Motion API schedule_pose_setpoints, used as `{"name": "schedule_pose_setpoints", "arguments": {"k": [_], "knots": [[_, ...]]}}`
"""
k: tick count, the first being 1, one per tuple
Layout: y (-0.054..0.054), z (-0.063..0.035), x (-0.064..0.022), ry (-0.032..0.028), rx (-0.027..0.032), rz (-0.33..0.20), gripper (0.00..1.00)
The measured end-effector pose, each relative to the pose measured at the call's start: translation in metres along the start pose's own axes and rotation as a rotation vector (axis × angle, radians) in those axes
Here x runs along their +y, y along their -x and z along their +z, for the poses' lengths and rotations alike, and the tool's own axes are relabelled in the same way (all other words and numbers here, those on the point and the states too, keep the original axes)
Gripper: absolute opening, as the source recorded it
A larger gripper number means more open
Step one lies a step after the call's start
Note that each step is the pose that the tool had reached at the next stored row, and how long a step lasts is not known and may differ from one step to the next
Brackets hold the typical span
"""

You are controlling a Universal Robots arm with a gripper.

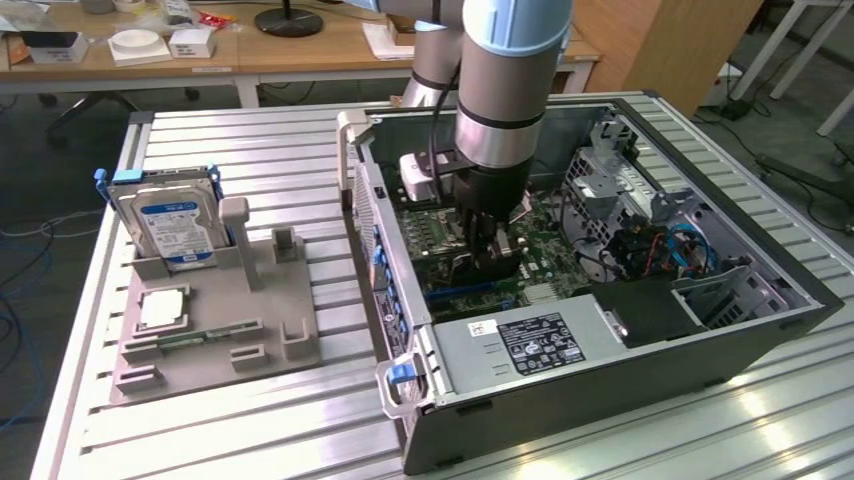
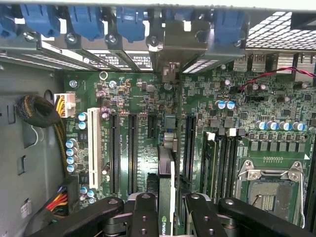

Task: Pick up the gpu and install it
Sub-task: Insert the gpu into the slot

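One gpu (image 2: 167, 168), NVIDIA-marked, in gripper (image 2: 171, 210)

I count one claw (image 2: 171, 202) of mine, with two fingers (image 2: 145, 212), and one gpu (image 2: 166, 173). On the desk (image 1: 240, 140) stands one open computer case (image 1: 601, 400), and in it I see one power supply (image 1: 527, 345) and one motherboard (image 2: 143, 98). On that board I count one white slot (image 2: 93, 148), three long black slots (image 2: 113, 153), one short black slot (image 2: 152, 126) and one processor socket (image 2: 266, 190). Toward the desk's other edge sits one grey holder (image 1: 267, 300). It carries one hard drive (image 1: 167, 225), one memory stick (image 1: 207, 333) and one pale square chip (image 1: 163, 308).
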State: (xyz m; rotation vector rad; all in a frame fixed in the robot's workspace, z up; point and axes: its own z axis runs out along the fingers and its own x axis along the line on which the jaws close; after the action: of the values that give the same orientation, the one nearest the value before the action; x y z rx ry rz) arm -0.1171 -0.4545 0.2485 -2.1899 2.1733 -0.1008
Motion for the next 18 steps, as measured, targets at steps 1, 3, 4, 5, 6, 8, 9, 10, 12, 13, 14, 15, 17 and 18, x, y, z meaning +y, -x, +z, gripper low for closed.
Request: {"name": "schedule_pose_setpoints", "arguments": {"k": [1,3,4,5,6,8,9,10,12,13,14,15,17,18], "knots": [[0.0,0.0004,0.0001,-0.0002,0.0,0.0,0.26],[0.0001,0.0013,0.0002,-0.0004,-0.0001,0.0,0.26],[0.0001,0.0017,0.0002,-0.0003,0.0,0.0,0.26],[0.0001,0.0022,0.0003,-0.0003,0.0,0.0,0.26],[0.0001,0.0027,0.0004,-0.0004,0.0,0.0,0.26],[0.0,0.0033,0.0006,-0.0003,0.0001,0.0,0.26],[0.0,0.0033,0.0006,-0.0002,0.0002,0.0,0.26],[0.0001,0.0033,0.0006,-0.0002,0.0002,0.0,0.26],[0.0001,0.0034,0.0005,-0.0003,0.0,0.0,0.26],[0.0001,0.0034,0.0006,-0.0003,0.0,0.0,0.26],[0.0001,0.0034,0.0006,-0.0004,0.0,0.0,0.26],[0.0001,0.0034,0.0006,-0.0004,0.0,0.0,0.26],[0.0001,0.0034,0.0006,-0.0004,0.0,0.0,0.26],[0.0001,0.004,0.0006,-0.0006,-0.0003,0.0,0.26]]}}
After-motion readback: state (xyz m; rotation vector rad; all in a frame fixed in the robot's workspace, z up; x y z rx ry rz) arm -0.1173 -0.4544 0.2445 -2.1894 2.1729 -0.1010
